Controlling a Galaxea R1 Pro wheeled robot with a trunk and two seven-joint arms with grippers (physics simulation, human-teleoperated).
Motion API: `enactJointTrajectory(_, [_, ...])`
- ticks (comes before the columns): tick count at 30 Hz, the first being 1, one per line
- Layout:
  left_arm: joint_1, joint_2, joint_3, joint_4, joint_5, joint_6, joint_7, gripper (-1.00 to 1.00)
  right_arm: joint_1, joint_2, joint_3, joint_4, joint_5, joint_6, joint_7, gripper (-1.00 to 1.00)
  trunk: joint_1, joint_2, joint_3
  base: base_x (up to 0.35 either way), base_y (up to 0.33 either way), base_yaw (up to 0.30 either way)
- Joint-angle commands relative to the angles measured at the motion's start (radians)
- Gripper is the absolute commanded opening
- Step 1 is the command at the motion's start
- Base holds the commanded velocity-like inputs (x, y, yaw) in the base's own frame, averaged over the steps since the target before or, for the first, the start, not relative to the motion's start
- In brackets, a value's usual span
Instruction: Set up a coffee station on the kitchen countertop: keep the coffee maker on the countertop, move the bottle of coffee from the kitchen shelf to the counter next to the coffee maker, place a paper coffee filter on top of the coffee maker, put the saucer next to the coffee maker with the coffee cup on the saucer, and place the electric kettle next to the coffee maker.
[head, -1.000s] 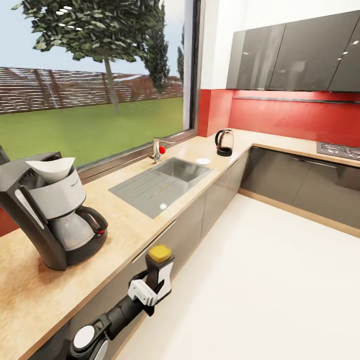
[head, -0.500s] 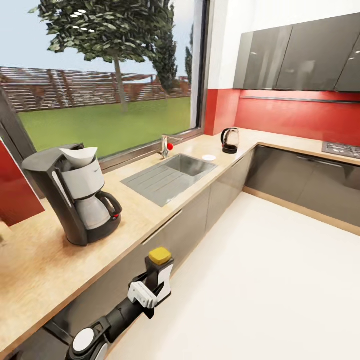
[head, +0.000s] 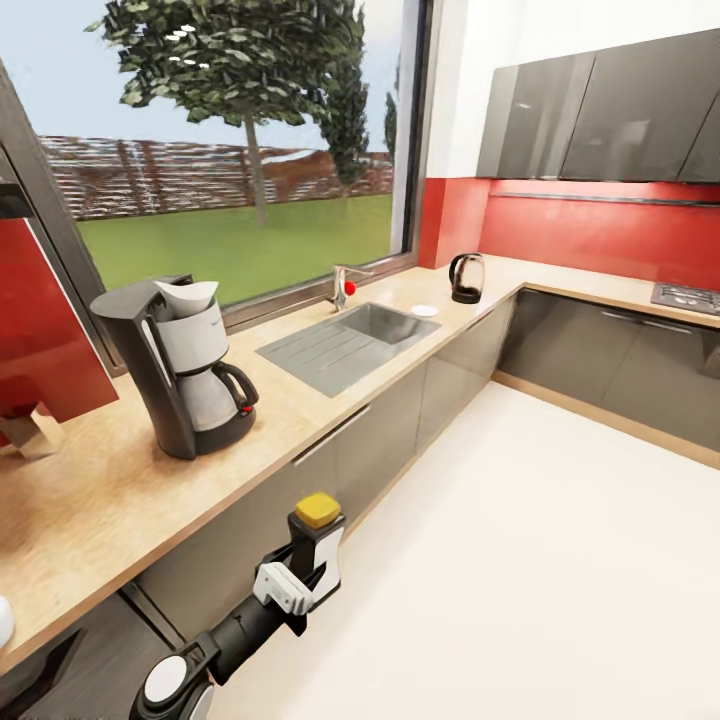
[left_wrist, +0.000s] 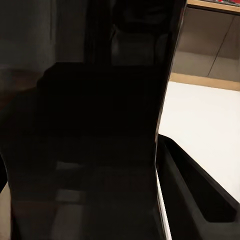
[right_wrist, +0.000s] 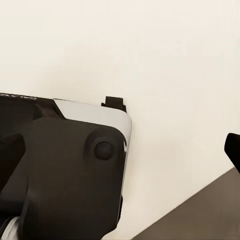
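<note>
Head view, entry for the step in hand: delivery of the bottle of coffee to the bench.

Left gripper: fingers were clamped on the bottle, which stood upright in the grasp, gold cap up, below the bench edge and in front of the grey cabinet fronts, short of the coffee maker. Right gripper: the right wrist view looked over pale floor and the robot's own housing; whether those fingers were wide or narrow could not be told.

Landmark, the coffee maker: it stood on the bench before the window.
- Paper coffee filter, one, seated in the top of the coffee maker.
- Sink, one, set in the bench beyond the coffee maker.
- Saucer, one, past the sink, well apart from the coffee maker.
- Electric kettle, one, in the far bench corner, farthest from the coffee maker.

Judgement: the filter step looked done; bottle, saucer, cup and kettle remained. The next move called for raising the bottle above the bench edge and setting it upright just beside the coffee maker without knocking the carafe.
</note>
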Motion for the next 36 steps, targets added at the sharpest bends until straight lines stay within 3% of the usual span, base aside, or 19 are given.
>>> enactJointTrajectory(1, [-0.001, 0.001, -0.001, 0.0, 0.006, -0.001, -0.004, -1.0, 0.0, 0.0, 0.008, -0.002, -0.004, 0.005, -0.001, 1.0, 0.0, -0.002, -0.002, -0.011, -0.001, 0.001])
enactJointTrajectory(11, [-0.001, 0.002, 0.006, -0.004, 0.006, -0.001, -0.001, -1.0, 0.0, 0.004, 0.008, 0.0, -0.004, 0.005, 0.0, 1.0, 0.0, -0.002, -0.004, -0.002, 0.0, 0.094])
enactJointTrajectory(20, [-0.003, -0.002, 0.057, -0.018, 0.01, -0.001, -0.001, -1.0, 0.0, 0.008, 0.008, 0.0, -0.004, 0.005, 0.001, 1.0, 0.0, -0.002, -0.009, 0.0, 0.0, 0.246])
enactJointTrajectory(36, [-0.014, -0.01, 0.062, -0.022, 0.009, 0.017, 0.002, -1.0, 0.0, 0.01, 0.008, 0.001, -0.004, 0.005, 0.001, 1.0, 0.0, -0.002, 0.001, 0.0, 0.0, 0.248])
